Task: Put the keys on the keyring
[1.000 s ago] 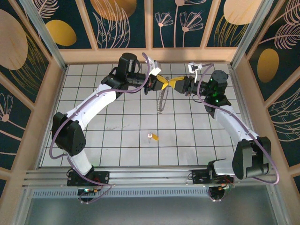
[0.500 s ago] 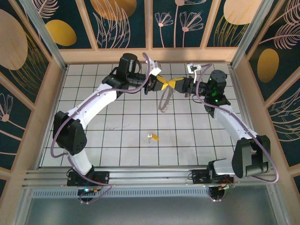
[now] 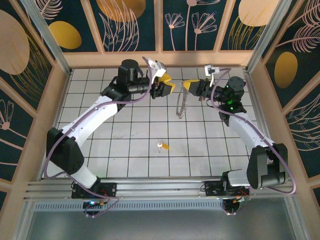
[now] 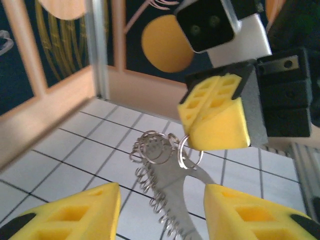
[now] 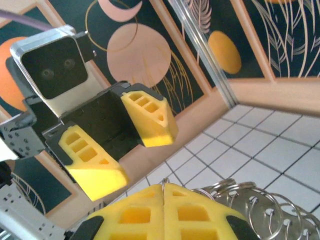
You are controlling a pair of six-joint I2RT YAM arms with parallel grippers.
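Note:
The keyring point(image 3: 181, 106) is a flat grey loop with small metal rings along its edge, hanging above the tiles at the back. My right gripper point(image 3: 187, 86) is shut on its top ring, which is pinched between the yellow pads point(image 5: 164, 192). In the left wrist view the rings point(image 4: 159, 165) dangle below the shut right gripper point(image 4: 210, 137). My left gripper point(image 3: 169, 88) stands open just left of the keyring, apart from it, with nothing between its fingers point(image 4: 161, 210). The right wrist view has the open left gripper point(image 5: 135, 160) opposite. The key point(image 3: 162, 146), silver with a yellow-orange tag, lies alone on the tiles nearer the front.
The white tiled floor point(image 3: 125, 135) is walled by a low wooden rim point(image 3: 160, 59) at the back and aluminium posts point(image 3: 59, 55) at the sides. Both arms reach in from the front rail point(image 3: 160, 187) and meet high at the back.
My left gripper has opened, let go of the keyring and drawn back to the left. The keyring now hangs from the right gripper alone and has swung slightly right.

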